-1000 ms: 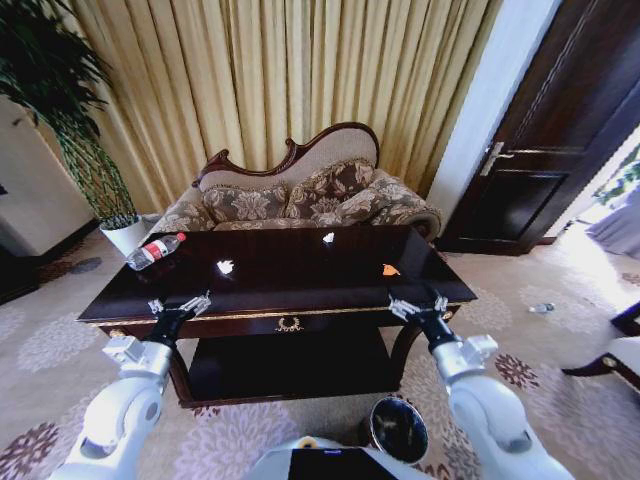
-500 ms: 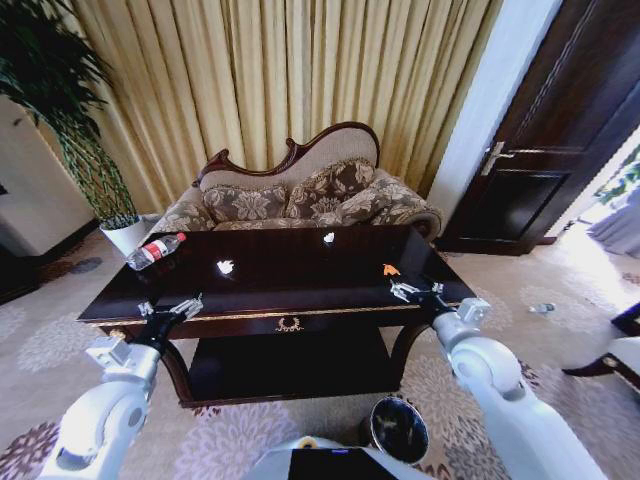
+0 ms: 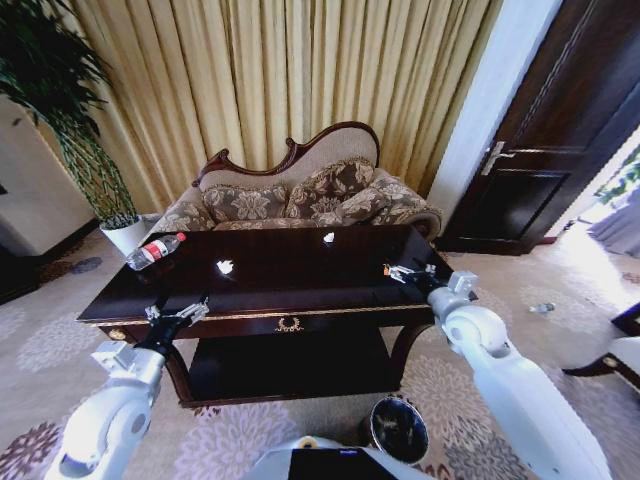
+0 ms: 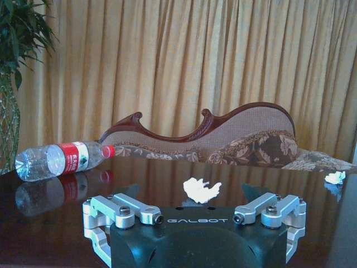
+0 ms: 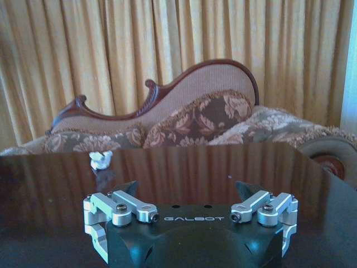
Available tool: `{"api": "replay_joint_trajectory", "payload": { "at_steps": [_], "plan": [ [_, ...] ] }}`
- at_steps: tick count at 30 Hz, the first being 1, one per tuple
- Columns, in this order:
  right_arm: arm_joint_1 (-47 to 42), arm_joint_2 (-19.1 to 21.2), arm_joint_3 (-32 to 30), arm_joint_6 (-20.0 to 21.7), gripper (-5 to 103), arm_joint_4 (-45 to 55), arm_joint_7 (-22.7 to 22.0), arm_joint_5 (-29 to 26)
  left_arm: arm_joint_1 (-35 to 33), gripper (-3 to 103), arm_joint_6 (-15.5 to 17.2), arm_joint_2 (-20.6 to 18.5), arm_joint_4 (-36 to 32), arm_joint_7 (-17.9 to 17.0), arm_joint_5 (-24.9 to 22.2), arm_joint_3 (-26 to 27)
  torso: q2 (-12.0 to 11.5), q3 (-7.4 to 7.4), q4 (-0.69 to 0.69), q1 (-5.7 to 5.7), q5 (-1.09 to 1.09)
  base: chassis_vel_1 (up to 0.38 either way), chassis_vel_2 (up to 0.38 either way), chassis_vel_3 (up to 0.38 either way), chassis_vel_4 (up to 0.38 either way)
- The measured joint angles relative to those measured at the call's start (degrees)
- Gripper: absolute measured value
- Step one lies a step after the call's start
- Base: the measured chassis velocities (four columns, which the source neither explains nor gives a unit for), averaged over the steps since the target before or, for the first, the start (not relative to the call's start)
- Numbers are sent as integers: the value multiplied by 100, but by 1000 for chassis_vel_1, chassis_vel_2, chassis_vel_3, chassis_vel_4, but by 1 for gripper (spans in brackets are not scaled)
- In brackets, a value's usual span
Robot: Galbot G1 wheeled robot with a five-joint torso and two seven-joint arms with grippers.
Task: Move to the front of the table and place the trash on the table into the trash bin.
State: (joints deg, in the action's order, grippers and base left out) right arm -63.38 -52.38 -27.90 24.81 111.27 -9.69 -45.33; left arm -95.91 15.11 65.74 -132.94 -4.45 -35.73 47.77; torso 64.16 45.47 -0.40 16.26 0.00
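The dark glossy table [image 3: 290, 285] stands right in front of me. On it lie a clear bottle [image 3: 155, 250] with a red cap at the far left, one white scrap [image 3: 225, 267] left of the middle, and another white scrap [image 3: 328, 238] at the back. My left gripper [image 3: 178, 312] hovers open at the table's front left edge; its wrist view shows the bottle [image 4: 58, 160] and a scrap [image 4: 201, 190] ahead of its spread fingers. My right gripper [image 3: 400, 272] is open, low over the table's right part. The dark round trash bin [image 3: 398, 428] stands on the carpet at my front right.
A carved-back patterned sofa [image 3: 300, 195] sits just behind the table. A white plant pot [image 3: 125, 235] stands at the back left, a dark door [image 3: 540, 150] at the right. A chair leg [image 3: 615, 355] and a small bottle [image 3: 540, 308] are on the floor to the right.
My right gripper has reached forward from the front edge to over the spot where a tiny orange piece lay. The left arm shifted only slightly.
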Motion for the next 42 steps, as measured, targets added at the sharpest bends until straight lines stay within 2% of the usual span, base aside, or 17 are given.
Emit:
{"api": "replay_joint_trajectory", "payload": {
  "at_steps": [10, 12, 14, 16, 17, 19, 20, 23, 26, 31, 32, 34, 35, 38, 39, 41, 42],
  "plan": [
    [181, -64, 254, 39, 98, -341, -6, 37, 8, 100, -12, 64, 29, 0, 30, -8, 0, 0, 0, 0, 0, 0, 0, 0, 0],
    [182, -78, 300, 39, 89, -358, -50, 46, 21, 100, -21, 76, 42, 0, 48, -4, 0, 0, 0, 0, 0, 0, 0, 0, 0],
    [182, -81, 329, 34, 89, -370, -85, 57, 37, 100, -27, 78, 44, 1, 57, -4, 0, 0, 0, 0, 0, 0, 0, 0, 0],
    [181, -86, 370, 25, 80, -392, -152, 89, 71, 100, -44, 83, 44, 3, 66, -4, 0, 0, 0, 0, 0, 0, 0, 0, 0],
    [181, -86, 370, 25, 80, -392, -152, 89, 71, 100, -44, 83, 44, 3, 66, -4, 0, 0, 0, 0, 0, 0, 0, 0, 0],
    [158, -86, 379, 17, 90, -397, -202, 121, 83, 100, -52, 113, 40, 9, 71, -4, 0, 0, 0, 0, 0, 0, 0, 0, 0],
    [158, -86, 379, 17, 90, -397, -202, 121, 83, 100, -52, 113, 40, 9, 71, -4, 0, 0, 0, 0, 0, 0, 0, 0, 0],
    [87, -59, 376, 11, 102, -368, -220, 166, 91, 100, -80, 153, 40, 21, 89, 9, 0, 0, -1, 0, 0, 0, 0, 0, 0],
    [44, -44, 366, -1, 99, -334, -218, 202, 99, 100, -87, 158, 40, 23, 89, 23, 0, 0, 0, 0, 0, 0, 0, 0, 0],
    [-40, -40, 369, -56, 80, -280, -211, 278, 122, 100, -102, 154, 23, 25, 85, 40, 0, 0, -1, 0, 0, 0, 0, 0, 0],
    [-40, -40, 369, -56, 80, -280, -211, 278, 122, 100, -102, 154, 23, 25, 85, 40, 0, 0, -1, 0, 0, 0, 0, 0, 0],
    [-55, -44, 375, -71, 68, -274, -211, 303, 118, 100, -108, 163, 20, 26, 84, 40, 0, -1, 0, 0, 0, 0, 0, 0, 0],
    [-55, -44, 375, -71, 68, -274, -211, 303, 118, 100, -108, 163, 20, 26, 84, 40, 0, -1, 0, 0, 0, 0, 0, 0, 0],
    [-90, -42, 376, -121, 52, -261, -208, 355, 107, 100, -129, 171, 17, 29, 87, 43, 0, 0, 0, 0, 0, 0, 0, 0, 0],
    [-90, -42, 376, -121, 52, -261, -208, 355, 107, 100, -129, 171, 17, 29, 87, 43, 0, 0, 0, 0, 0, 0, 0, 0, 0],
    [-125, -47, 374, -175, 42, -255, -220, 381, 110, 100, -135, 167, 17, 29, 88, 50, 0, 0, 0, 0, 0, 0, 0, 0, 0],
    [-125, -47, 374, -175, 42, -255, -220, 381, 110, 100, -135, 167, 17, 29, 88, 50, 0, 0, 0, 0, 0, 0, 0, 0, 0]
  ]
}}
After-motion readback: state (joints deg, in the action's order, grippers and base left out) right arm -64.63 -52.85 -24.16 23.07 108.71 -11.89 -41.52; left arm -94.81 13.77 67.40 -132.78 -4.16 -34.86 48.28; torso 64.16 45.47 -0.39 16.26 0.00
